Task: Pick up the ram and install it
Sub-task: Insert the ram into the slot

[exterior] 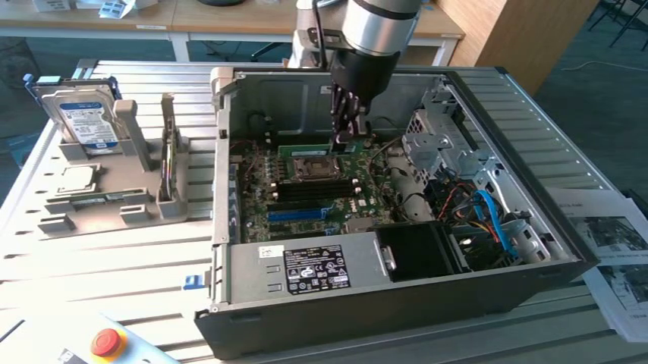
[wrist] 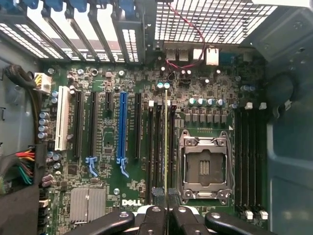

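The ram (wrist: 166, 142) shows edge-on as a thin green strip, standing over the black memory slots (wrist: 157, 147) beside the CPU socket (wrist: 204, 166). My gripper (wrist: 167, 213) is shut on it, one dark finger on each side of its near end. In the exterior view my gripper (exterior: 350, 135) reaches down into the open computer case (exterior: 405, 303). The ram (exterior: 306, 149) runs out from it just above the motherboard, over the memory slots beside the CPU socket (exterior: 309, 168).
A grey holder on the exterior view's left carries a silver hard drive (exterior: 86, 117) and a square CPU chip (exterior: 76, 178). The power supply (exterior: 314, 269), drive cage (exterior: 441, 140) and cables crowd the case. A red button (exterior: 106, 341) and papers (exterior: 618, 258) lie outside.
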Controlling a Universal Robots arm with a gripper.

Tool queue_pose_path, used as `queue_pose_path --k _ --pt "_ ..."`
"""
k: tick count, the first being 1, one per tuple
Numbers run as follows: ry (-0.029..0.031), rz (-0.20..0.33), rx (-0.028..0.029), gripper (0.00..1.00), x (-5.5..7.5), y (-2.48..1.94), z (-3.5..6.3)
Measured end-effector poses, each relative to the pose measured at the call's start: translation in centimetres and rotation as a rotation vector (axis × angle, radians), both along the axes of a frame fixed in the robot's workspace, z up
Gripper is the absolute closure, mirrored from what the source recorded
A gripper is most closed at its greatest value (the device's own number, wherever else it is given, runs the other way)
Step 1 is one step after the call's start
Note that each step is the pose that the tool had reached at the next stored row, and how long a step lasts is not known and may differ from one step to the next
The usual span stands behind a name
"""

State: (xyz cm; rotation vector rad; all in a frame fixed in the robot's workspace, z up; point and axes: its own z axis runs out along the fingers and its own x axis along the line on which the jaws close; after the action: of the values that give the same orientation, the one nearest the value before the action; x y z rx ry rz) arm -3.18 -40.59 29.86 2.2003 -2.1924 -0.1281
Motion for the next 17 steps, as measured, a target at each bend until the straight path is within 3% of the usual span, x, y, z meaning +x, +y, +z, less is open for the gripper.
queue_pose_path --k 10,17 --pt "-0.0001 0.0 0.0001 0.88 0.0 0.0 -1.73" --pt "0.0 0.0 0.0 0.88 0.1 0.0 -1.76"
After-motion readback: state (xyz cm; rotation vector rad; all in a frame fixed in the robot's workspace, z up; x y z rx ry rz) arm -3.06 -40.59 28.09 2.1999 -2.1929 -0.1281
